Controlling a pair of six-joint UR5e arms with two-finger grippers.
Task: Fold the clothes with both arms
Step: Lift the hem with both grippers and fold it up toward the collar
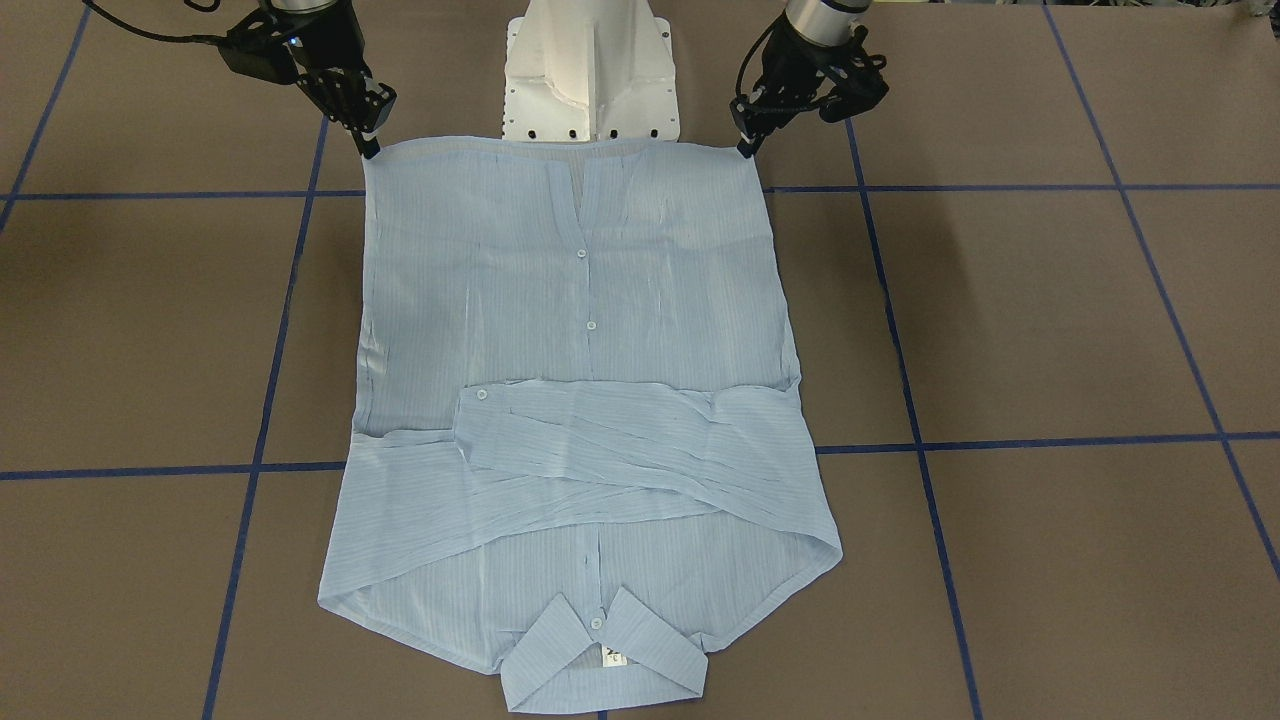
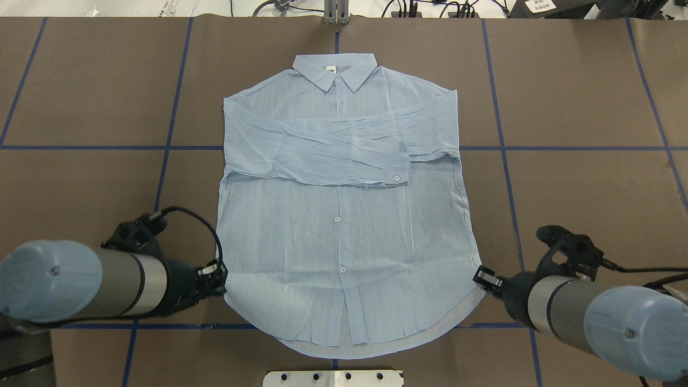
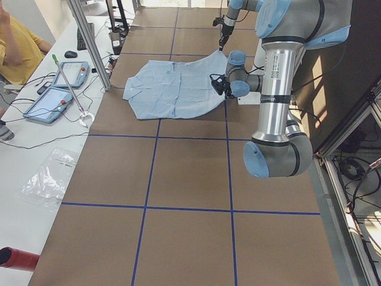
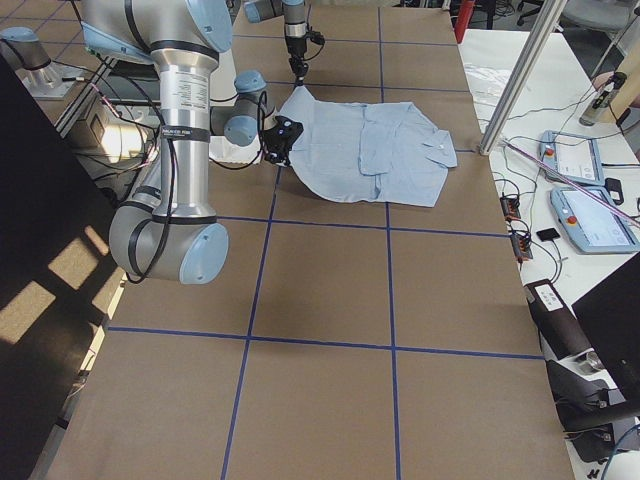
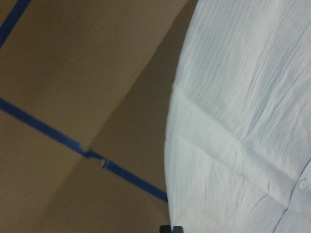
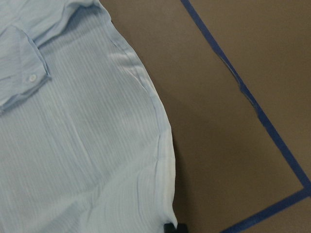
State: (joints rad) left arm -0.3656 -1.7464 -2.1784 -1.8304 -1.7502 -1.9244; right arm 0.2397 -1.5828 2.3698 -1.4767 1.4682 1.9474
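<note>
Grip state: left hand, right hand each clamped on shirt hem corner; hem taut between hands. Risk: thin fabric slips out; unequal lift skews fold.

We are looking at a thin pale-blue cloth shirt with fine stripes, small round white buttons and a white neck label. Under it we are seeing a flat brown table with a grid of dark-blue tape lines. The left gripper and right gripper are showing black, on silver-and-grey metal arms with light-blue round caps.
</note>
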